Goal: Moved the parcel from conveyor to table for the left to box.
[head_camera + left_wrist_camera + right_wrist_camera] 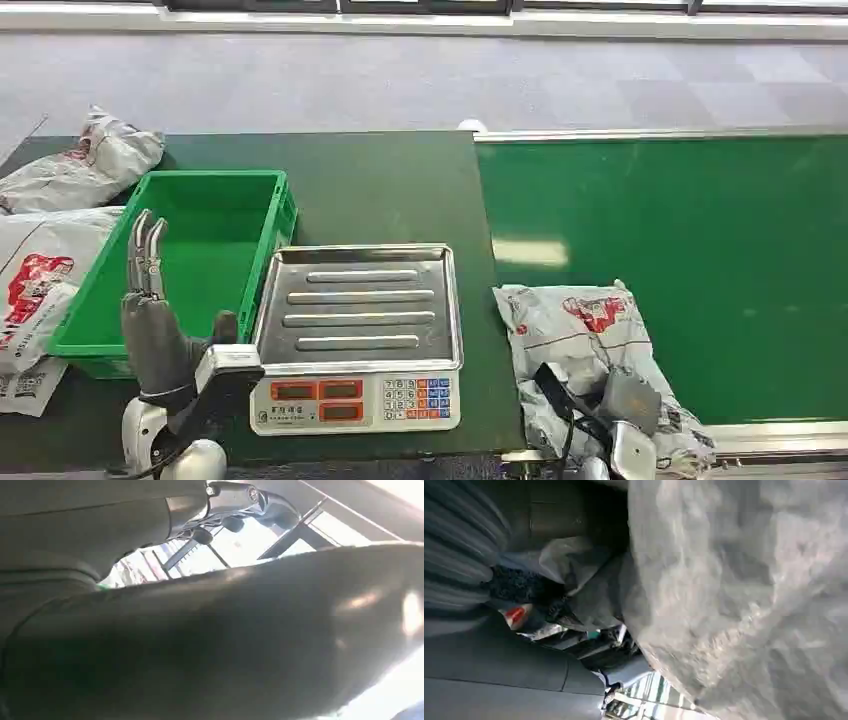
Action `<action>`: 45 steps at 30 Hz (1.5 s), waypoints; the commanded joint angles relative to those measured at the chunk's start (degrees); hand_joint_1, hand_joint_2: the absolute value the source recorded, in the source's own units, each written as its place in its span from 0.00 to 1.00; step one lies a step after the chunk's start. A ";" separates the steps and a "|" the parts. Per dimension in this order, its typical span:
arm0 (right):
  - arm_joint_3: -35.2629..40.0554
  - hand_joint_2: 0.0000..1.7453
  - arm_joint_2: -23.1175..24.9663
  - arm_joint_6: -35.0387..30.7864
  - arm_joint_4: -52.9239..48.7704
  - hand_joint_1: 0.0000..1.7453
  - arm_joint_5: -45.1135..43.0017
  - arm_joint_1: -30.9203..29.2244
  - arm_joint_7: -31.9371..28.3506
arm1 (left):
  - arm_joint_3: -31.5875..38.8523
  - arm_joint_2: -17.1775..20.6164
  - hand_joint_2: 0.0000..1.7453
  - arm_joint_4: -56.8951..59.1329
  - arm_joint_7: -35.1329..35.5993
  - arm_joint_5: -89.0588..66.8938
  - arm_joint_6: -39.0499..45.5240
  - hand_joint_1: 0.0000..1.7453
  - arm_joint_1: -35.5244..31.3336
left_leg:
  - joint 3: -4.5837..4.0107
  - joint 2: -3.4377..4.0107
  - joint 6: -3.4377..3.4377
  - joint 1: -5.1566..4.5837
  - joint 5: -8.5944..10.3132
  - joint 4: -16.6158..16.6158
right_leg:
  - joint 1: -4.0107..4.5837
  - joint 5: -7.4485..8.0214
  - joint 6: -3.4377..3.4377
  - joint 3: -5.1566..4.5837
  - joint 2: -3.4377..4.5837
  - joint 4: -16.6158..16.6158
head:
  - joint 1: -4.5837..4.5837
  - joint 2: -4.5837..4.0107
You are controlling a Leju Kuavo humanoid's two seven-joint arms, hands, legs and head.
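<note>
On the conveyor (740,250), the soft, crinkly parcel (585,345) is gripped at its near edge by the right hand (620,420), while the left hand (160,330) is held open-fingered.

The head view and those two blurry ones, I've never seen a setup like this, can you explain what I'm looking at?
The wide picture is a humanoid robot's own view, looking down. On the dark table stand a green crate and a weighing scale with a steel pan; more grey parcels lie at the left. On the green conveyor lies a grey parcel. The left robot hand is raised, fingers straight, holding nothing. The right robot hand rests on that parcel; its grip is unclear. The blurry pictures come from wrist cameras: the right one shows the parcel close up.
</note>
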 commanded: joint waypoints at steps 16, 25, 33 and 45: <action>27.44 1.00 -6.38 1.45 -35.38 1.00 1.72 -9.55 0.21 | 0.17 -0.82 0.00 4.26 -3.91 4.51 0.61 0.00 -0.04 | -1.44 0.57 -0.09 -0.18 0.14 -0.02 | -0.23 0.13 0.00 -1.40 0.31 0.42 | 0.02 0.00; 43.59 1.00 -4.35 2.40 -28.29 1.00 -4.01 -21.16 -1.45 | 0.50 -1.85 0.00 4.18 -4.05 5.13 0.03 0.00 -0.95 | -1.04 0.50 -0.35 -0.15 0.33 0.02 | -0.21 0.16 -0.11 -1.56 0.37 0.64 | 0.00 0.00; 51.68 1.00 -2.40 5.74 -25.90 1.00 -11.07 -26.83 -4.11 | -0.61 -1.29 0.00 5.68 -4.99 6.87 0.09 0.00 -2.32 | -1.22 0.38 -0.43 -0.16 0.43 0.03 | -0.23 0.20 -0.14 -1.72 0.29 0.78 | 0.00 0.00; 55.60 1.00 1.76 12.32 -11.10 1.00 -36.10 -29.25 -12.33 | 0.40 -1.67 0.00 5.73 -3.92 6.80 0.34 0.00 -3.32 | -1.24 0.23 -0.56 -0.11 0.59 -0.06 | -0.19 0.28 -0.22 -1.75 0.12 0.73 | 0.00 0.00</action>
